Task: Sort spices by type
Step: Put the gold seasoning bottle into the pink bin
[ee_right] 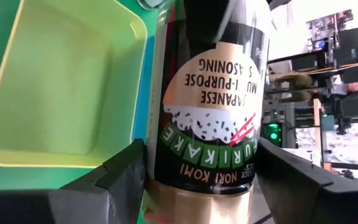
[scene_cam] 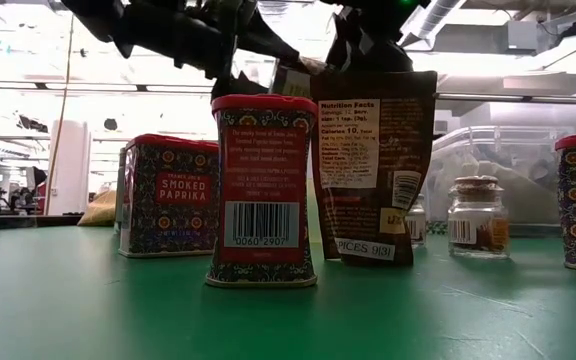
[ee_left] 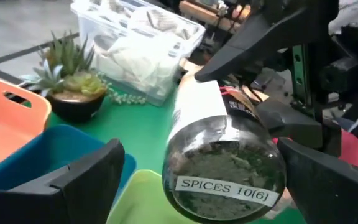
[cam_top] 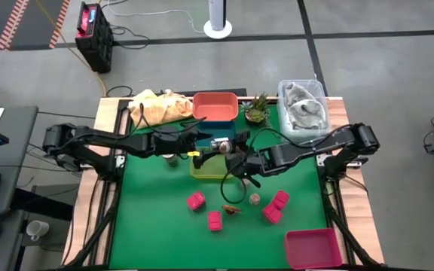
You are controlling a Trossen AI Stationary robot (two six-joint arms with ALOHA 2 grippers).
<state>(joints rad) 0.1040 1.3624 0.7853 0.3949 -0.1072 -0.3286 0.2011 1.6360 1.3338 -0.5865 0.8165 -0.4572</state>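
Both arms meet over the yellow-green tray (cam_top: pixel 206 169) near the surface's middle. My right gripper (ee_right: pixel 197 180) is clamped on the furikake jar (ee_right: pixel 213 93); my left gripper (ee_left: pixel 204 186) stands with its jaws apart around that jar's base — a handover, I judge. Red paprika tins (cam_top: pixel 195 200) and a brown pouch (scene_cam: pixel 373 165) wait unsorted in front of the yellow-green tray. The trays look empty, though partly hidden — most sorting remains.

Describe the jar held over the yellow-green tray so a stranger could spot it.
Find the shallow yellow-green plastic tray in the middle of the green table. Above it the right gripper clamps a round glass jar with a dark furikake label. Unlike the pink tins nearby, it is off the table, its base tagged SPICES 10[6].
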